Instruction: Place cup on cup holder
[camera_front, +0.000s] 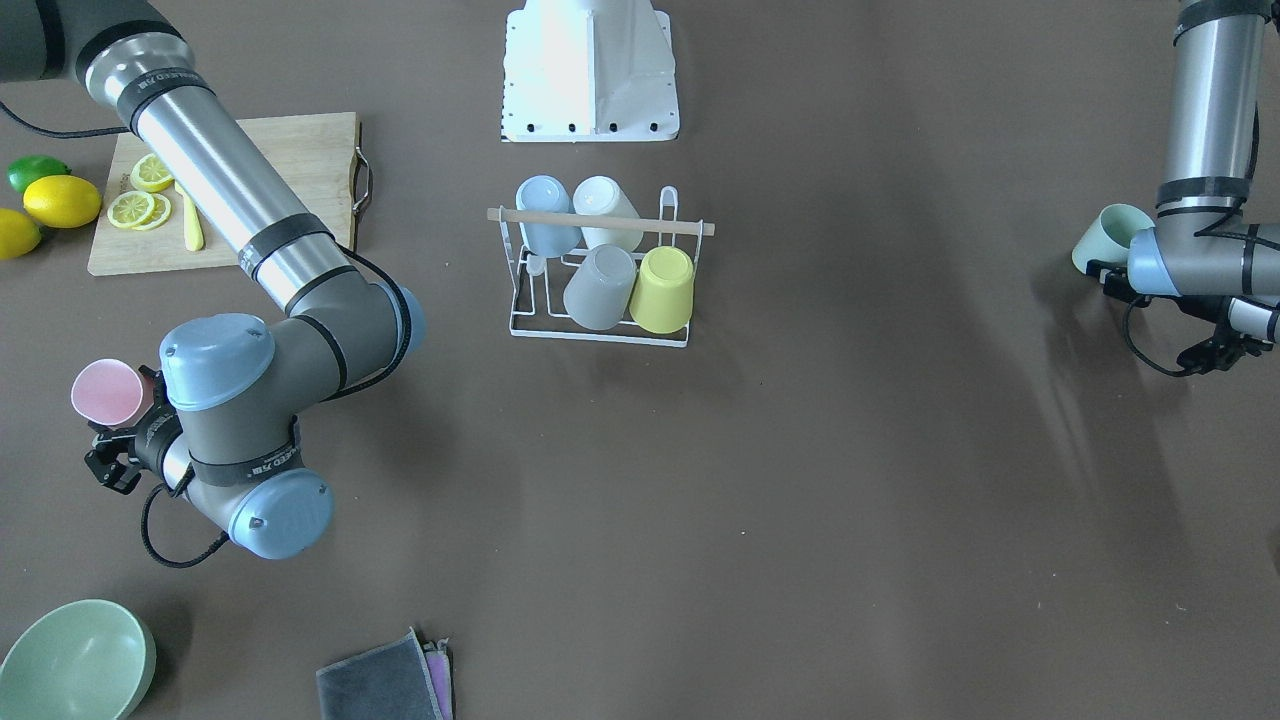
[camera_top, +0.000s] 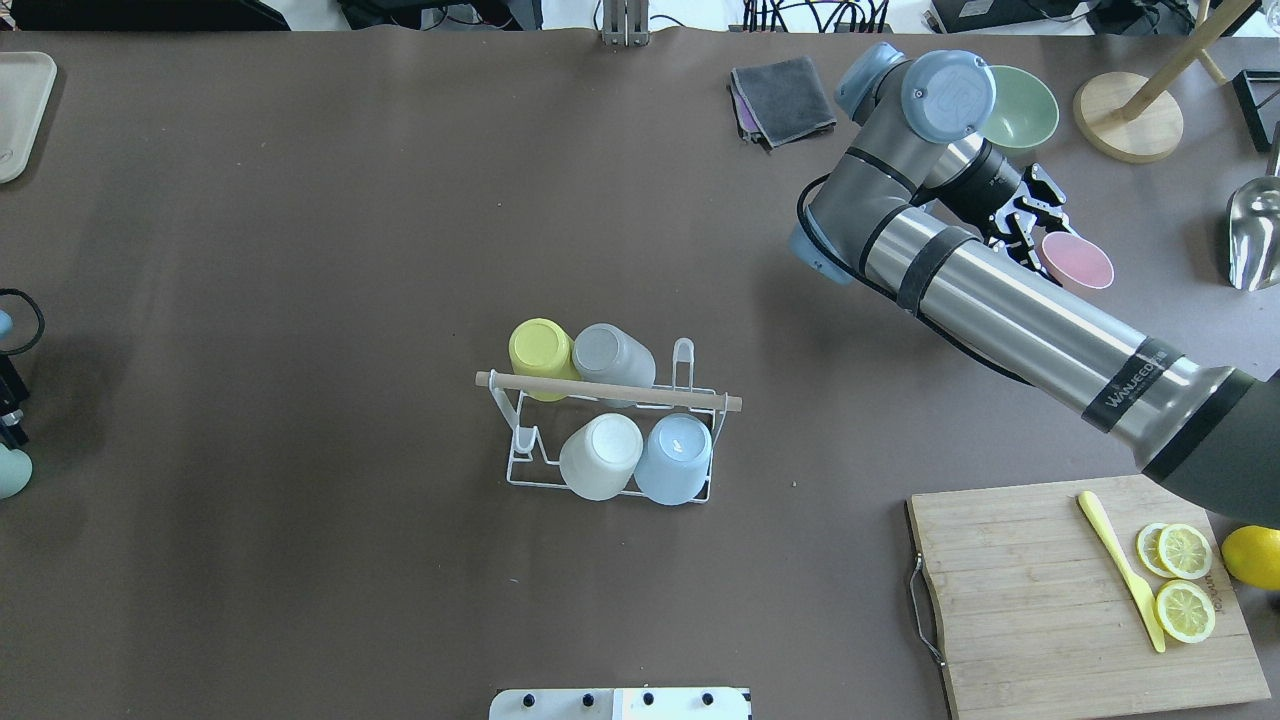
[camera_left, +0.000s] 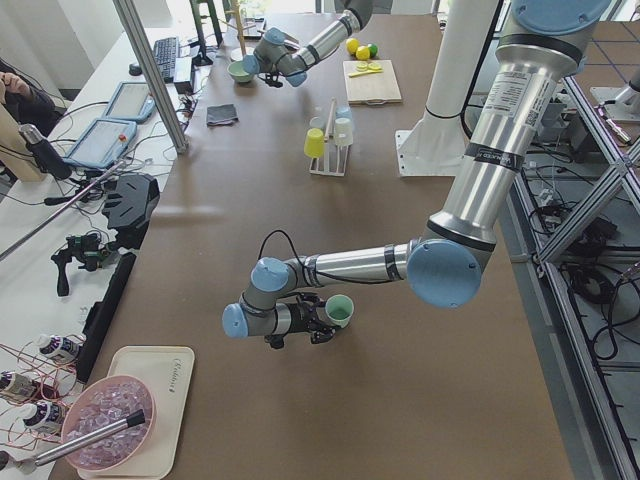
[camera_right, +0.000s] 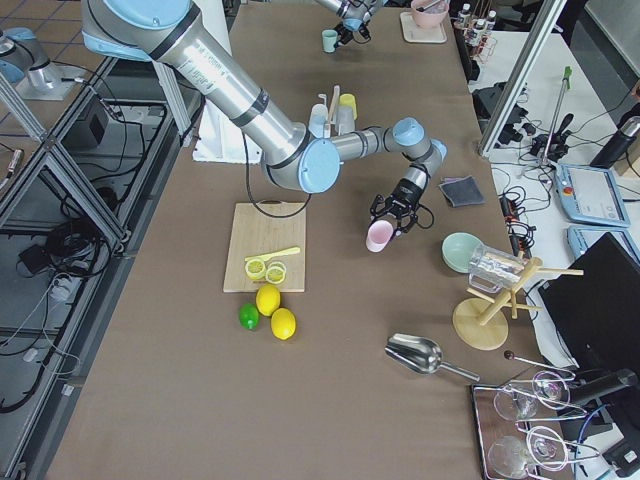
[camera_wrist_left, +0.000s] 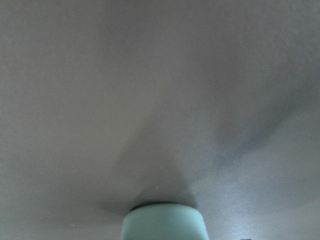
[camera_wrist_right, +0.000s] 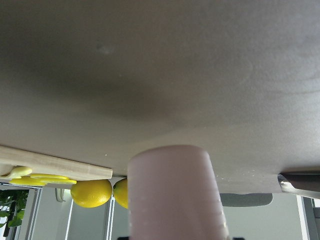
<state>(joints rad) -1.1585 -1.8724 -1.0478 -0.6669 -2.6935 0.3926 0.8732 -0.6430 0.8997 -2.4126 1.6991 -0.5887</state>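
Observation:
The cup holder (camera_front: 598, 338) is a white wire rack with a wooden rod (camera_front: 600, 221) across its top, mid-table; it also shows in the overhead view (camera_top: 520, 470). On it sit a blue cup (camera_front: 545, 212), a white cup (camera_front: 606, 210), a grey cup (camera_front: 601, 288) and a yellow cup (camera_front: 664, 290). My right gripper (camera_top: 1045, 240) is shut on a pink cup (camera_top: 1076, 262), held on its side far to the rack's right; the cup shows at the lower middle of the right wrist view (camera_wrist_right: 174, 195). My left gripper (camera_front: 1108, 272) is shut on a mint cup (camera_front: 1108, 233) at the table's left end; the cup shows in the left wrist view (camera_wrist_left: 165, 225).
A wooden cutting board (camera_top: 1040, 600) with lemon slices (camera_top: 1182, 580) and a yellow knife (camera_top: 1120, 565) lies front right, a lemon (camera_top: 1255, 555) beside it. A green bowl (camera_top: 1025, 108), grey cloth (camera_top: 785, 95), wooden stand (camera_top: 1130, 125) and metal scoop (camera_top: 1255, 235) are at far right.

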